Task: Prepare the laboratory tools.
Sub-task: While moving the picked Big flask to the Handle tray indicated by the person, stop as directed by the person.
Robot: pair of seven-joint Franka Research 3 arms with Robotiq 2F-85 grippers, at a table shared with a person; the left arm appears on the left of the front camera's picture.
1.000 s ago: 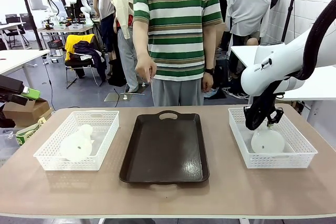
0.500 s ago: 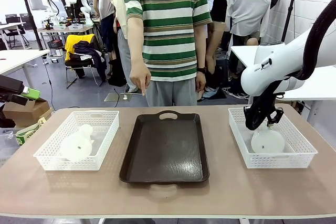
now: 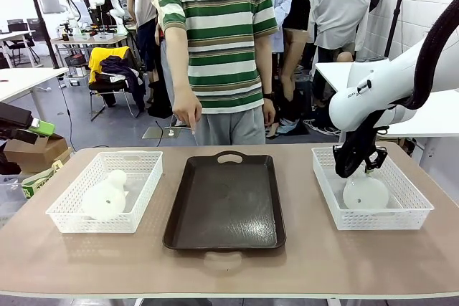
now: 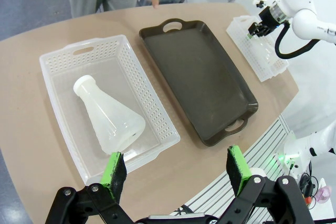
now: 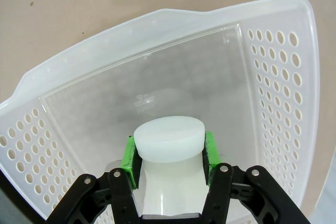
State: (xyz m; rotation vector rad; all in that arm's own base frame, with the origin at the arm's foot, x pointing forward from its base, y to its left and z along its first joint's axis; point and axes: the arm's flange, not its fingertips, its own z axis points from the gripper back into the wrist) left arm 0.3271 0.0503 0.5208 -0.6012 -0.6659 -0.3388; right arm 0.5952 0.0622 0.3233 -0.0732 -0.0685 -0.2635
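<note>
The right flask (image 3: 366,193) sits in the right basket (image 3: 384,218). Its round base faces the robot's side, and its long axis runs away across the bench (image 3: 229,266), with the capped neck pointing toward the far side. The right tool (image 5: 168,153) is clenched on that neck just below the cap, with a green pad pressed to each side. Whether the base rests on the basket floor I cannot tell.

The left flask (image 4: 110,119) lies on its side on the floor of the left basket (image 4: 157,121). Its wide base is toward the robot, and its neck points toward the far side of the bench, angled slightly toward the tray (image 3: 226,202). The left tool (image 4: 176,166) hangs released above the near edge of the bench, its pads spread wide and well apart from that flask.

The dark brown tray lies between the two baskets. A person stands beyond it with one hand (image 3: 188,112) pointing a finger down toward the bench.
</note>
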